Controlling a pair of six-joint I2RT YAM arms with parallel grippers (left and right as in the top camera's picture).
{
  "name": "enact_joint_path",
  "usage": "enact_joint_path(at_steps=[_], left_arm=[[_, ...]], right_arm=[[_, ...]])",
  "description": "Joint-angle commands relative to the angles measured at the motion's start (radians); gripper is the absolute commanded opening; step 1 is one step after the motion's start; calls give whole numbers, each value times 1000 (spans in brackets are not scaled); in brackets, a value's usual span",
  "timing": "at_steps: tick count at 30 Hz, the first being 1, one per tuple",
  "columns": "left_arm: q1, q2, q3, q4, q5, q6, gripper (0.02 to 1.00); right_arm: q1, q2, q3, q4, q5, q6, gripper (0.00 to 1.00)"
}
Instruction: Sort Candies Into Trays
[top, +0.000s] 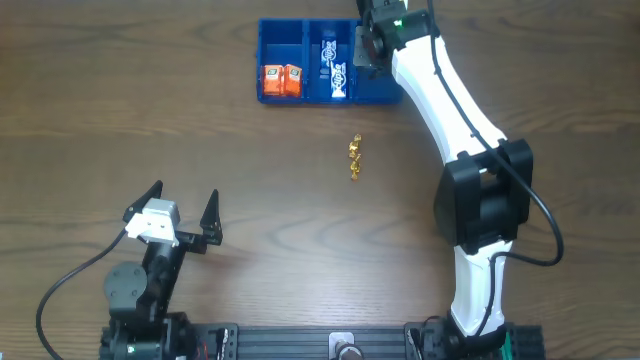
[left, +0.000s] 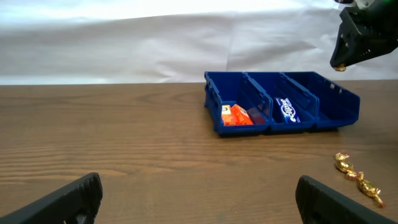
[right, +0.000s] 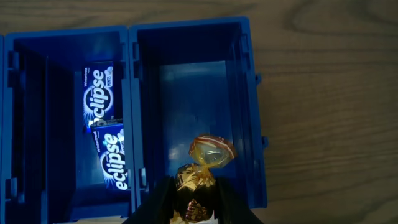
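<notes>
Right now the right end effector (right: 194, 200) is closed tight on a gold-wrapped candy (right: 210, 152); twisted wrapper end sticks out past the fingertips; it hangs over the right-hand compartment of the blue tray (right: 132, 93), above the floor of that bin, not touching it; middle compartment next door holds two blue gum packs (right: 102, 124), lying flat, one partly overlapping the other; left compartment holds orange candy packs (top: 281, 80), side by side at its near end; tray sits at the far edge of the brown wood counter (top: 150, 130); a short line of loose gold candies (top: 355, 158) lies on the counter in front of the tray, apart from it, near the middle; left end effector (top: 184, 192) is spread wide, holding nothing, raised well above the counter at the near left, well apart from tray and candies.
</notes>
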Motion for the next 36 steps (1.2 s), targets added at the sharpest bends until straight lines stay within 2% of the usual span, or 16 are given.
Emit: enact_joint_path(at_steps=[1, 6, 7, 8, 9, 10, 11, 19, 26, 29, 31, 34, 36], left_arm=[[6, -6, -23, -28, 18, 0, 998], [6, -6, -23, -28, 18, 0, 998], [6, -6, -23, -28, 18, 0, 998], [6, -6, -23, -28, 18, 0, 998], [6, -6, -23, -28, 18, 0, 998], [6, -6, -23, -28, 18, 0, 998], [6, -6, -23, -28, 18, 0, 998], [6, -6, -23, -28, 18, 0, 998], [6, -6, -23, -28, 18, 0, 998], [6, -6, -23, -28, 18, 0, 998], [6, -6, -23, -28, 18, 0, 996], [6, -6, -23, -29, 18, 0, 998], [6, -6, -23, -28, 18, 0, 998]], right_arm=[[-16, 49, -5, -3, -11, -13, 187], [-16, 69, -5, -1, -11, -13, 189], [-16, 69, -5, -1, -11, -13, 233], [-16, 69, -5, -1, -11, -13, 406], [-16, 69, -5, -2, -11, -13, 654], [-15, 70, -5, -2, -11, -13, 798], [-14, 69, -5, -2, -12, -13, 987], [-7, -17, -3, -67, -71, -8, 1000], [74, -177, -3, -407, -124, 30, 1000], [122, -177, -62, -497, -200, 32, 1000], [141, -176, -127, -485, -230, 32, 1000], [169, -177, -305, -386, -275, 35, 1000], [182, -177, -431, -282, -281, 74, 1000]])
